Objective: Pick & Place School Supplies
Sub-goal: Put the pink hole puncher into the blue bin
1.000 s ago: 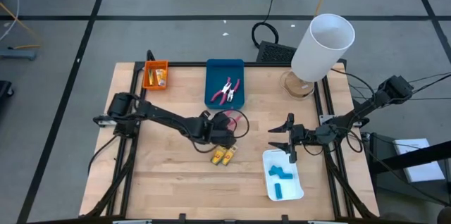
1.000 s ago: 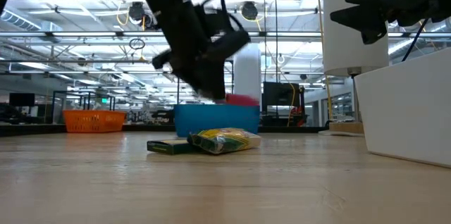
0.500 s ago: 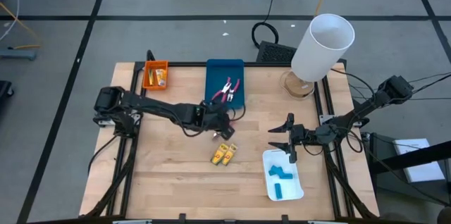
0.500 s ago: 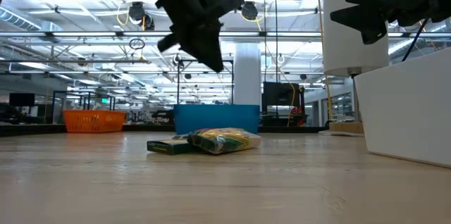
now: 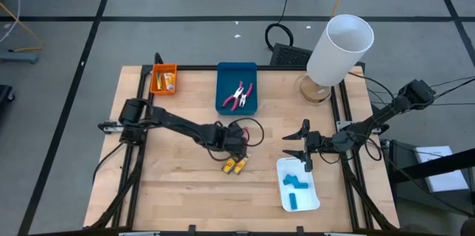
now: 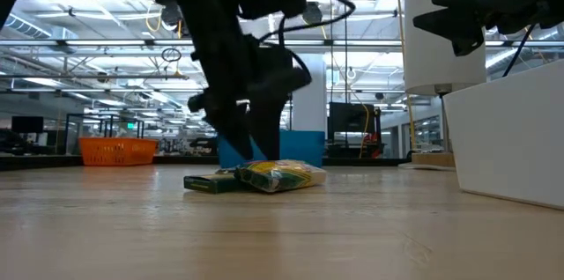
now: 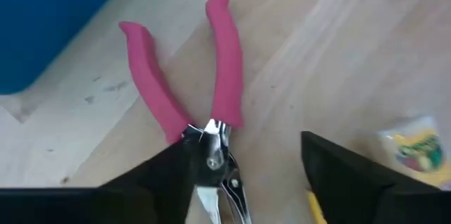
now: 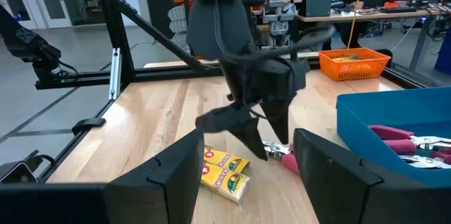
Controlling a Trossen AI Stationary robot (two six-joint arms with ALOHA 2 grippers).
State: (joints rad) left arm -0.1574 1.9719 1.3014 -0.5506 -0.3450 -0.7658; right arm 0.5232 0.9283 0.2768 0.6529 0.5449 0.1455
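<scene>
Left gripper [image 7: 243,182] low over pink-handled pliers [image 7: 201,104] on bare wood beside blue tray [image 5: 237,87], jaws apart, straddling the pivot, nothing held. Right gripper [image 5: 297,146] idle, open, near white tray [image 5: 297,184]. Risk: closing off-centre could spin pliers into yellow packs [image 5: 235,165] (just beside). Plier nose cut off; contact unclear.

Pink-handled pliers [image 7: 211,97] lie flat, handles splayed, beside two yellow packets [image 5: 235,165].
</scene>
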